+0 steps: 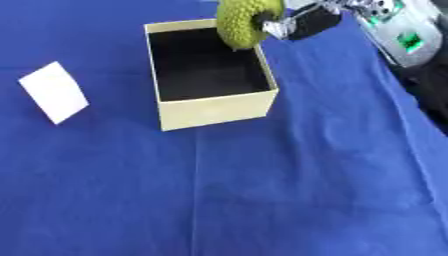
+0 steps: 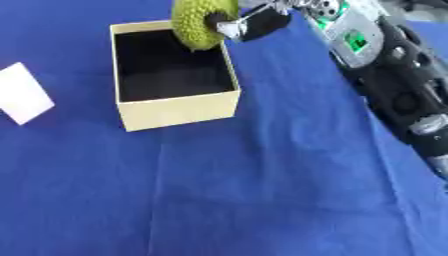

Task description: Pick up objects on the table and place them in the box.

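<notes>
A bumpy yellow-green fruit (image 1: 243, 22) hangs over the far right corner of the open cream box (image 1: 216, 111). My right hand (image 1: 297, 22) reaches in from the upper right and is shut on the fruit, its fingers pinching the fruit's right side. The box's dark inside shows nothing in it. A white flat card (image 1: 54, 91) lies on the blue cloth to the left of the box. My left hand is not in any view.
My right forearm (image 2: 385, 75) runs down the right side of the right eye view. The blue cloth (image 1: 262, 190) covers the table in front of the box.
</notes>
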Robot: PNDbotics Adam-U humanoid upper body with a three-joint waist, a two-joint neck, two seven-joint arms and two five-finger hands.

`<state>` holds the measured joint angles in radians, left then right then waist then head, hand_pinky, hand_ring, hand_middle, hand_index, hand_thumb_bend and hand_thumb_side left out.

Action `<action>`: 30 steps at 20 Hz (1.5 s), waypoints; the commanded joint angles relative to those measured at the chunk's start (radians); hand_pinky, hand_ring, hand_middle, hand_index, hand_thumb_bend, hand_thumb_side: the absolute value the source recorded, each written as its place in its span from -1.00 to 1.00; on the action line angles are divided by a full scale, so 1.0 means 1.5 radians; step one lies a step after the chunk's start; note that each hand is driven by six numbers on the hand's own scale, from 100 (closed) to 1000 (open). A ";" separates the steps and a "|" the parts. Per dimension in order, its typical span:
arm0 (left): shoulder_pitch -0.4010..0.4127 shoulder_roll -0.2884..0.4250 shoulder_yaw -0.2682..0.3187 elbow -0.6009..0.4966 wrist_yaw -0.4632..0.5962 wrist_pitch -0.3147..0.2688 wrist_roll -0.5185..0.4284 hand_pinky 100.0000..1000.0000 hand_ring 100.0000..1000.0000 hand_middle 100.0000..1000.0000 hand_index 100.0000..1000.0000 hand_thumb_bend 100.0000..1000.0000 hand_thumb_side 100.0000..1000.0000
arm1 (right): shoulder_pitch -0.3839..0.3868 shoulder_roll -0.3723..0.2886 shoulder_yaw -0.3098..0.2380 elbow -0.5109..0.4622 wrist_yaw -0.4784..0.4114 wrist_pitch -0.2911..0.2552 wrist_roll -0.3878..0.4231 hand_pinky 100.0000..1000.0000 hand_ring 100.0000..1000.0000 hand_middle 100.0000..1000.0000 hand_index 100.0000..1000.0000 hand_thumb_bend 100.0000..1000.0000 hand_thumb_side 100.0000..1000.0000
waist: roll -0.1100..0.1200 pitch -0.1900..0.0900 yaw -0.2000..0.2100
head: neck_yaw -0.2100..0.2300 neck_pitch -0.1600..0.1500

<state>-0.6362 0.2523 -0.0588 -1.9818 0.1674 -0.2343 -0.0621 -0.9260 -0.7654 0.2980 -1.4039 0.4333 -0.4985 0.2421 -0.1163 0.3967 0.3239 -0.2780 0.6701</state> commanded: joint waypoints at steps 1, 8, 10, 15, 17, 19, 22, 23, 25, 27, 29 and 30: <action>-0.014 0.001 -0.003 -0.012 0.004 -0.004 -0.004 0.45 0.44 0.23 0.55 -1.00 0.08 | -0.012 -0.002 -0.004 0.021 0.012 -0.019 -0.001 0.49 0.40 -0.91 0.03 -1.00 -0.76 | 0.001 -0.010 0.004 | -0.006 -0.011; -0.014 0.001 -0.003 -0.012 0.005 -0.001 -0.009 0.45 0.44 0.23 0.55 -1.00 0.08 | -0.008 0.012 0.002 0.051 0.012 -0.065 0.029 0.56 0.52 -0.77 0.16 -1.00 -0.76 | -0.004 0.000 0.012 | -0.004 -0.008; -0.014 0.000 -0.003 -0.012 0.006 0.000 -0.009 0.45 0.44 0.23 0.55 -1.00 0.08 | -0.009 0.013 0.003 0.055 0.012 -0.075 0.045 0.57 0.56 -0.68 0.23 -1.00 -0.75 | -0.005 0.001 0.013 | -0.003 -0.008; -0.014 -0.002 -0.005 -0.012 0.006 0.004 -0.013 0.45 0.43 0.22 0.55 -1.00 0.08 | -0.009 0.014 0.000 0.059 0.024 -0.084 0.063 0.64 0.77 -0.15 0.57 -1.00 -0.81 | -0.008 0.001 0.014 | 0.001 -0.008; -0.013 -0.002 -0.006 -0.012 0.006 0.005 -0.015 0.45 0.43 0.22 0.55 -1.00 0.08 | -0.009 0.013 -0.001 0.059 0.035 -0.085 0.072 0.68 0.87 0.06 0.71 -1.00 -0.84 | -0.008 0.001 0.013 | 0.002 -0.007; -0.013 -0.002 -0.006 -0.012 0.006 0.005 -0.015 0.45 0.43 0.22 0.55 -1.00 0.08 | -0.008 0.012 -0.003 0.057 0.045 -0.084 0.080 0.72 0.93 0.17 0.79 -1.00 -0.85 | -0.008 0.000 0.012 | 0.003 -0.006; -0.012 -0.002 -0.006 -0.012 0.005 0.007 -0.016 0.45 0.43 0.22 0.55 -1.00 0.08 | -0.008 0.010 -0.006 0.055 0.050 -0.075 0.089 0.76 0.98 0.26 0.82 -1.00 -0.83 | -0.007 -0.001 0.010 | 0.004 -0.005; -0.012 -0.002 -0.006 -0.012 0.005 0.007 -0.017 0.45 0.43 0.22 0.55 -1.00 0.08 | -0.010 0.010 -0.006 0.054 0.049 -0.070 0.090 0.76 0.99 0.26 0.82 -1.00 -0.82 | -0.006 -0.001 0.010 | 0.004 -0.005; -0.011 -0.003 -0.007 -0.012 0.004 0.008 -0.018 0.45 0.43 0.22 0.55 -1.00 0.08 | -0.012 0.009 -0.006 0.049 0.047 -0.063 0.092 0.76 1.00 0.32 0.83 -1.00 -0.66 | -0.006 -0.002 0.008 | 0.004 -0.004; -0.011 -0.003 -0.007 -0.012 0.004 0.009 -0.018 0.45 0.43 0.22 0.55 -1.00 0.08 | -0.013 0.009 -0.005 0.045 0.048 -0.058 0.094 0.76 1.00 0.33 0.83 -1.00 -0.61 | -0.005 -0.003 0.007 | 0.004 -0.005; -0.010 -0.003 -0.007 -0.012 0.003 0.009 -0.019 0.45 0.43 0.22 0.55 -1.00 0.08 | -0.011 0.009 -0.004 0.042 0.046 -0.055 0.095 0.76 1.00 0.30 0.82 -1.00 -0.62 | -0.004 -0.004 0.006 | 0.004 -0.005; -0.009 -0.003 -0.007 -0.012 0.003 0.010 -0.019 0.45 0.43 0.22 0.55 -1.00 0.08 | -0.010 0.008 -0.004 0.039 0.040 -0.054 0.096 0.77 1.00 0.28 0.81 -1.00 -0.75 | -0.003 -0.004 0.005 | 0.005 -0.004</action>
<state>-0.6415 0.2438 -0.0702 -1.9818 0.1752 -0.2194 -0.0872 -0.9241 -0.7242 0.3026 -1.3245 0.4994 -0.5861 0.3879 -0.1309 0.4187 0.3333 -0.2716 0.6671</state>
